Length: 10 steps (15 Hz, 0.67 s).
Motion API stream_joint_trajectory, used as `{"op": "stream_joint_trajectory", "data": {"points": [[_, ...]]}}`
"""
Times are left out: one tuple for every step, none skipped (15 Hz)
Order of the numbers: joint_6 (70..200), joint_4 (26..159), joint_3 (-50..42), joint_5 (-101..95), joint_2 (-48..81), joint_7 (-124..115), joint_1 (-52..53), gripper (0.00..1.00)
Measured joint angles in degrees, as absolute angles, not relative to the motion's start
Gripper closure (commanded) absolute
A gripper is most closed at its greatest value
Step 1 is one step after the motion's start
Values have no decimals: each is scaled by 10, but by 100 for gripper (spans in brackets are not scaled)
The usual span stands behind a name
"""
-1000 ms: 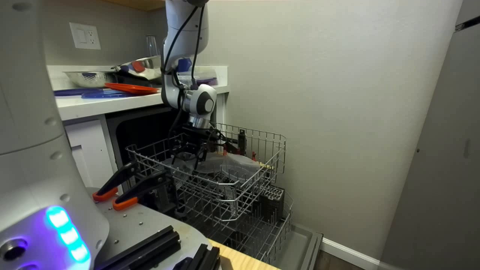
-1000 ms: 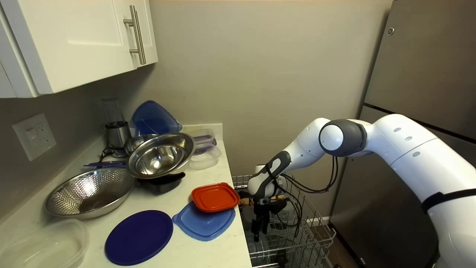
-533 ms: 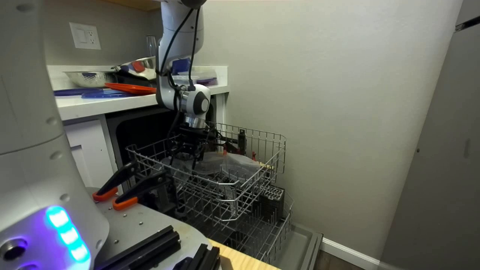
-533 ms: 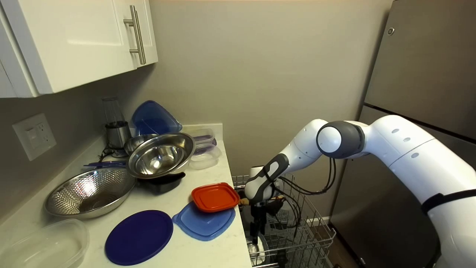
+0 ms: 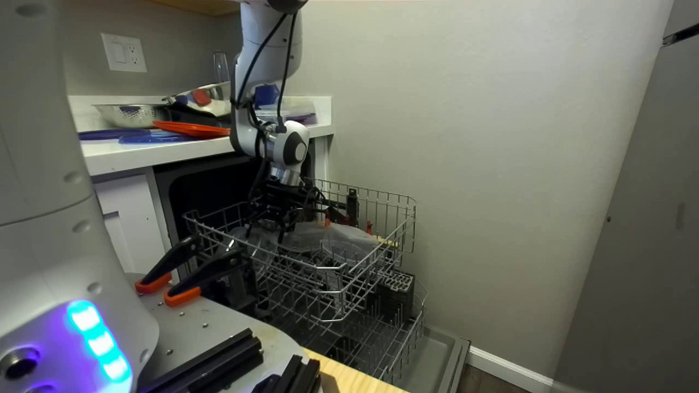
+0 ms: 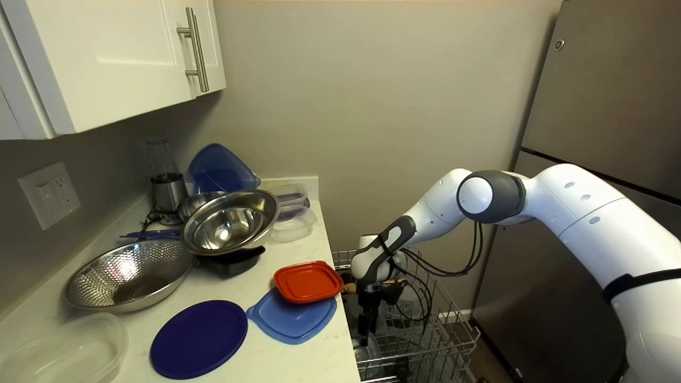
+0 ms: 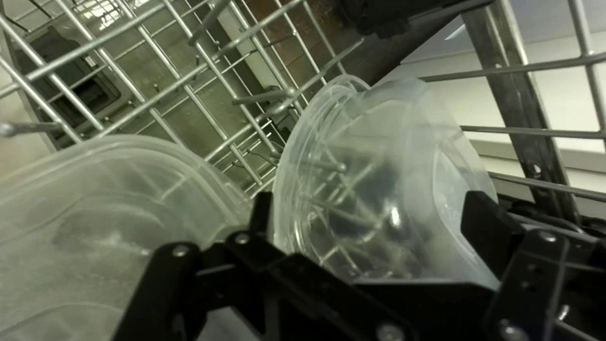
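Your claw (image 7: 367, 213) was spread apart, showing no clamp on the clear container (image 7: 378, 142) tipped in the upper rack (image 5: 332, 268), below and out past the front edge of the tabletop (image 6: 303, 367). Closing off-centre could have let its smooth, curved wall slip, or snagged its rim on the rack. Farther out, the badge (image 6: 559, 44) on the fridge (image 6: 596, 96) was too small to read.

Clear container (image 7: 371, 175) partly behind the gripper (image 7: 372, 210)
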State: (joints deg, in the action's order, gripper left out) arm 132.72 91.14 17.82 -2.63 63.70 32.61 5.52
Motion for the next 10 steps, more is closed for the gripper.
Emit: {"op": "stream_joint_trajectory", "data": {"points": [[1316, 909, 191, -23, 638, 350, 38, 0], [1303, 906, 203, -17, 640, 375, 21, 0], [1287, 903, 214, -9, 642, 400, 4, 0], [1272, 899, 223, 1, 645, 423, -9, 0], [1255, 894, 229, 11, 648, 444, -20, 0], [1240, 888, 233, 22, 652, 463, -27, 0], [1226, 882, 234, 32, 656, 479, -31, 0], [1214, 875, 234, 41, 660, 491, -33, 0], [1206, 869, 234, 46, 664, 499, -34, 0], [1198, 863, 233, 51, 667, 504, -34, 0]]}}
